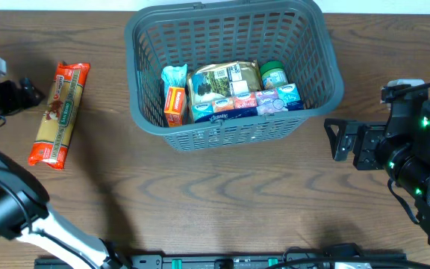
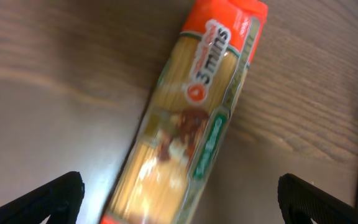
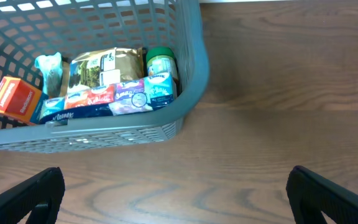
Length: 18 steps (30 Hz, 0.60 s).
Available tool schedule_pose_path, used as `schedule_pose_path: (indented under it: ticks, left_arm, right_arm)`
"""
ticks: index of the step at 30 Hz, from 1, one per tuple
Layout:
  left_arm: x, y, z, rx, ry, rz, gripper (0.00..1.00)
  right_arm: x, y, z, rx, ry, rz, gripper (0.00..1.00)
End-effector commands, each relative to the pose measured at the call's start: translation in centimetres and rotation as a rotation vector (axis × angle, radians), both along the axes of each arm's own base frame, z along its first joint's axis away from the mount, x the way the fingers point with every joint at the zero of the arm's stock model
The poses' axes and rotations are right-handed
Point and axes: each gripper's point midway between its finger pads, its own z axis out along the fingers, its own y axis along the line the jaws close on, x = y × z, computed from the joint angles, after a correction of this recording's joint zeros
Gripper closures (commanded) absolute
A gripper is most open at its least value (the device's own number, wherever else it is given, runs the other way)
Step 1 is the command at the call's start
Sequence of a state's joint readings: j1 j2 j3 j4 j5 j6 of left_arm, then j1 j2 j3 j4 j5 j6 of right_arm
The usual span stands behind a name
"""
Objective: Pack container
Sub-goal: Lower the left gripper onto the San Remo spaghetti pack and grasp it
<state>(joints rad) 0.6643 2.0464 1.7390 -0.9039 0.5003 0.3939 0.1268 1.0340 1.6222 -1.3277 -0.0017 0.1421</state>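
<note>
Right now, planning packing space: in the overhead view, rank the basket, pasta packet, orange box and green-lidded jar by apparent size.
1. basket
2. pasta packet
3. orange box and green-lidded jar: look alike, both partly hidden, so unranked.

Between the matt black left fingers (image 2: 48, 199), glossy clear film with orange printed ends on the spaghetti packet (image 2: 191, 124). Beneath it, smooth brown wood-grain table (image 2: 55, 74) with a dull sheen. Ahead of the matt black right fingers (image 3: 23, 196), matt grey plastic lattice of the shopping basket (image 3: 104, 134). Inside, shiny film on the blue multipack (image 3: 98, 99), matt cardboard on the orange box (image 3: 14, 99).
</note>
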Motion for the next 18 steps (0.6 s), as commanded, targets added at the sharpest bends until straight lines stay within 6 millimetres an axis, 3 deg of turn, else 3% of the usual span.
schedule_pose_path:
  ticks: [1, 6, 10, 18]
  left_arm:
    - [1.2, -0.9, -1.7, -0.061, -0.056, -0.087, 0.02]
    - [2.0, -0.7, -4.5, -0.076, -0.056, -0.118, 0.02]
    - [2.5, -0.8, -5.6, -0.076, -0.056, -0.132, 0.02]
    - [3.9, -3.4, -8.4, -0.081, -0.03, -0.208, 0.01]
  right_arm:
    - [0.0, -0.2, 0.0, 0.009, 0.001, -0.013, 0.01]
    - [-0.1, -0.2, 0.0, 0.009, 0.003, -0.013, 0.01]
    - [-0.1, -0.2, 0.0, 0.009, 0.003, -0.013, 0.01]
    - [-0.1, -0.2, 0.0, 0.009, 0.003, -0.013, 0.01]
